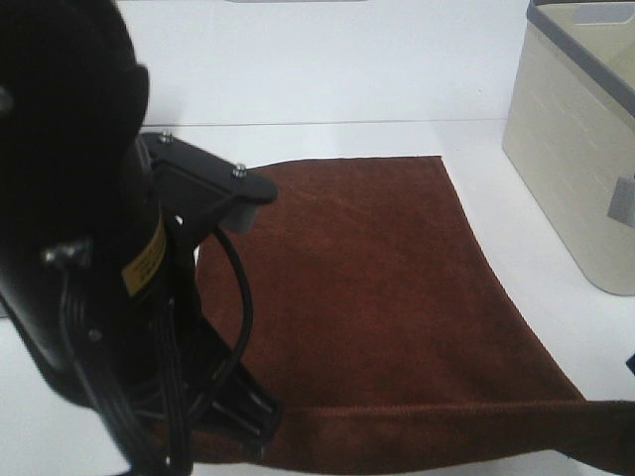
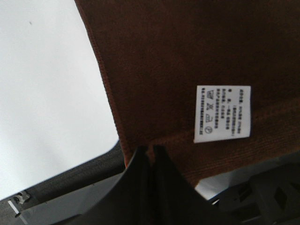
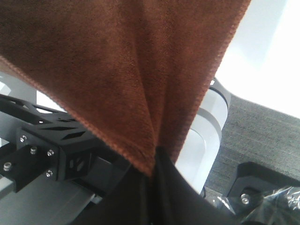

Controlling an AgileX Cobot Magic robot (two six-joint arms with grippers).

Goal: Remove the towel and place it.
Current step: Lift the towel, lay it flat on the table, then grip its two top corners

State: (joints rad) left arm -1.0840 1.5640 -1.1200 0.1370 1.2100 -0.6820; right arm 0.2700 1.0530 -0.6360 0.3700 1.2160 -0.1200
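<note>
The dark brown towel (image 1: 377,288) lies spread over the white table, and its near edge is lifted toward me. My left gripper (image 2: 151,153) is shut on the towel's hem (image 2: 187,47) at the corner beside the white care tag (image 2: 222,114). My right gripper (image 3: 153,164) is shut on a pinched fold of the towel (image 3: 117,61) at its other near corner. In the exterior view my left arm (image 1: 89,248) fills the left side and hides the left fingertips.
A beige basket with a grey rim (image 1: 575,149) stands at the right, beside the towel's far right corner. Bare white table (image 1: 556,317) shows between the towel and the basket. Grey floor and the robot's frame (image 3: 61,150) show below the table edge.
</note>
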